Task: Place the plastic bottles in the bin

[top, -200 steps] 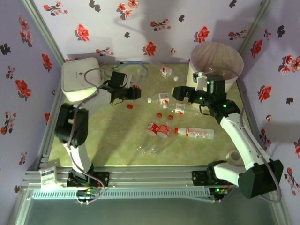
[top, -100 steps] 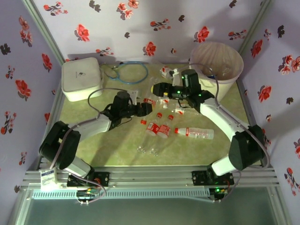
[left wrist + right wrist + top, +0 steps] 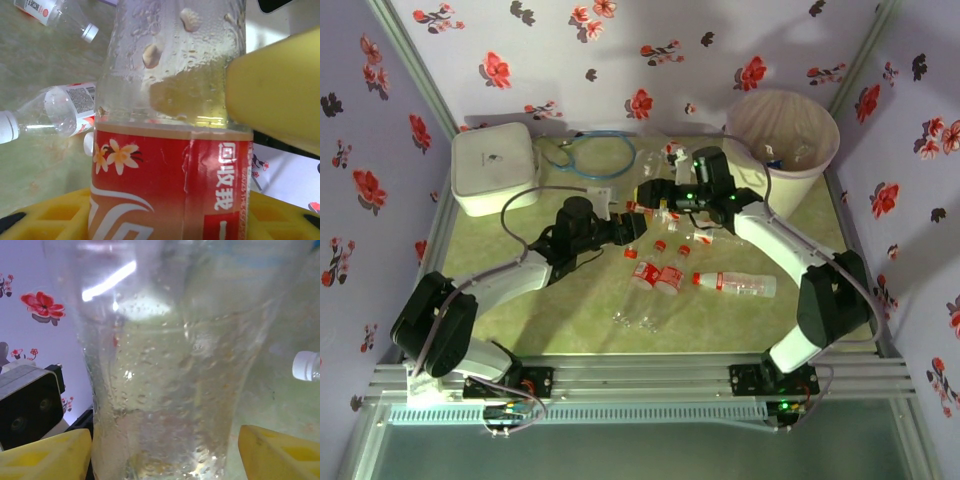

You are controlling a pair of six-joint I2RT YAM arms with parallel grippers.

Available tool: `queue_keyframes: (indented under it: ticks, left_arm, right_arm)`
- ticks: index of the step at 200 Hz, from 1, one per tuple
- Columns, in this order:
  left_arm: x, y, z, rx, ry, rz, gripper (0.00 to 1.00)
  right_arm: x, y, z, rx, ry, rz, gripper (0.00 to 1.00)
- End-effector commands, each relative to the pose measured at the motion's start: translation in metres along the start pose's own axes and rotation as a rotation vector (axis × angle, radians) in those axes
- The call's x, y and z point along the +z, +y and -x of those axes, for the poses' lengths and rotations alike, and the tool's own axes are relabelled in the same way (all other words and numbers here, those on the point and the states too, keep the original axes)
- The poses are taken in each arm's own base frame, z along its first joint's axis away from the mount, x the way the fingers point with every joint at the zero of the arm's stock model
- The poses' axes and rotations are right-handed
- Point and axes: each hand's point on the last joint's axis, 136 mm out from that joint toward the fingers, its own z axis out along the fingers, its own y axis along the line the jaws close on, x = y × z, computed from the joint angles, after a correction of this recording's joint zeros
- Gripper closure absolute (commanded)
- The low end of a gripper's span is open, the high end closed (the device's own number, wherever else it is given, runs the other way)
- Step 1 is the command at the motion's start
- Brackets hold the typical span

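**Top external view.** The left gripper (image 3: 628, 228) and the right gripper (image 3: 653, 192) meet tip to tip, well to the left of the bin (image 3: 798, 178). The right arm is the nearer one to the bin, and its forearm runs back close beside the bin's wall. Loose bottles (image 3: 735, 285) lie on the table in front of the bin, toward the arm bases. Two further bottles (image 3: 676, 155) lie between the meeting point and the bin's left flank. A blue cable loop (image 3: 600, 155) and a white box (image 3: 492, 165) sit farther left of the bin, off any route to it.

**Left wrist view.** The left gripper is clamped on a red-labelled bottle (image 3: 170, 185). The label end is seated in the gripper and the clear end projects away from it. A yellow finger (image 3: 275, 100) bears on the clear wall.

**Right wrist view.** A clear, droplet-covered bottle wall stands between the right gripper's fingers (image 3: 45, 455). This is judged to be the same bottle, with its long axis running from one gripper to the other, across the right jaws. A sliver of table shows beside one finger, so the jaws look partly open, though the close view leaves contact uncertain.

**Coming move.** A hand-over is judged to be in progress. The carry to the bin must then clear the bin's rim, the tallest obstacle on the route.
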Motion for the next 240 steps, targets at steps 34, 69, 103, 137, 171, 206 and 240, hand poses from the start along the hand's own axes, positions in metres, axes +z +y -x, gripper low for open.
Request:
queue_keyframes:
  ticks: [34,69,103,137,171,206,240]
  left_arm:
    - [-0.002,-0.012,0.001,0.041,-0.008,-0.013,0.55]
    - [-0.001,-0.012,0.001,0.052,0.000,-0.007,0.49]
    - [-0.009,-0.009,-0.001,0.047,-0.012,0.007,0.37]
    - [-0.022,-0.008,0.001,0.072,-0.035,0.034,0.30]
    - [-0.036,-0.009,0.004,0.079,-0.048,0.060,0.26]
    - [-0.058,0.008,0.005,0.103,-0.037,0.199,0.23]
    - [-0.072,0.018,0.006,0.086,-0.063,0.237,0.23]
  right_arm:
    - [0.006,0.007,0.003,0.001,-0.009,0.047,0.36]
    - [0.003,0.009,0.007,-0.012,-0.024,0.039,0.43]
    - [-0.003,0.010,0.016,-0.042,-0.049,0.017,0.48]
    - [-0.012,0.014,0.031,-0.076,-0.082,-0.001,0.51]
    - [-0.038,0.013,0.059,-0.143,-0.140,-0.102,0.54]
    - [-0.097,0.032,0.101,-0.298,-0.259,-0.289,0.55]
    - [-0.180,0.053,0.142,-0.416,-0.426,-0.505,0.57]
